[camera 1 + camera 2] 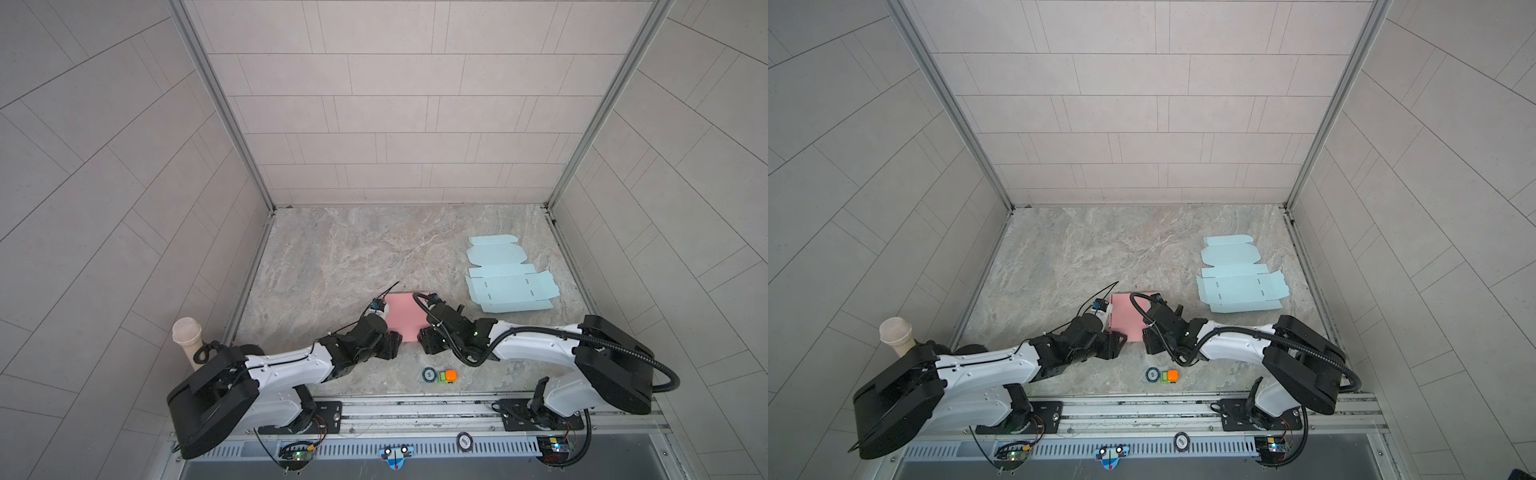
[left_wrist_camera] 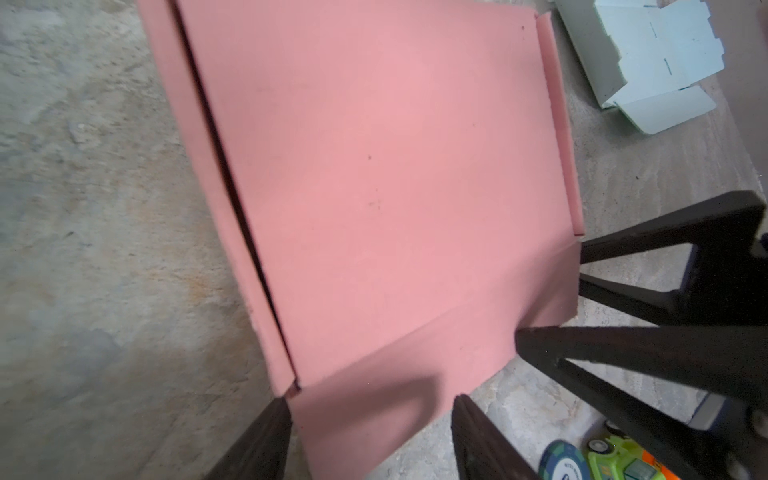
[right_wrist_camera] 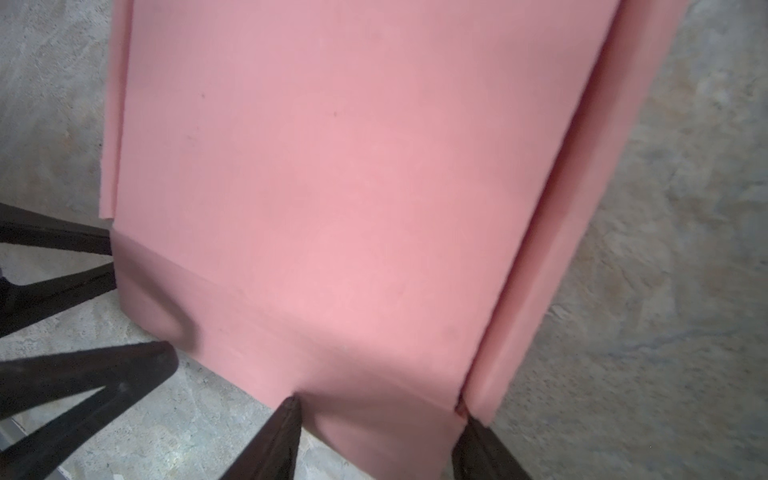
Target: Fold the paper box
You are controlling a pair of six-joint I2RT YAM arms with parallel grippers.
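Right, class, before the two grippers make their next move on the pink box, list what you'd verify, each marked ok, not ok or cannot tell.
1. The pink box lies on the table, top panel flat: ok.
2. The left gripper is open, straddling the near flap: ok.
3. The right gripper is open at the same flap: ok.
4. Flap tucked in: not ok, it sticks out.
5. Whether fingertips press the flap: cannot tell.
6. The blue blanks and toy car lie apart from the box: ok.

The pink paper box [image 2: 395, 166] is laid flat ahead of the jaws; its creased near flap is straddled by both pairs.
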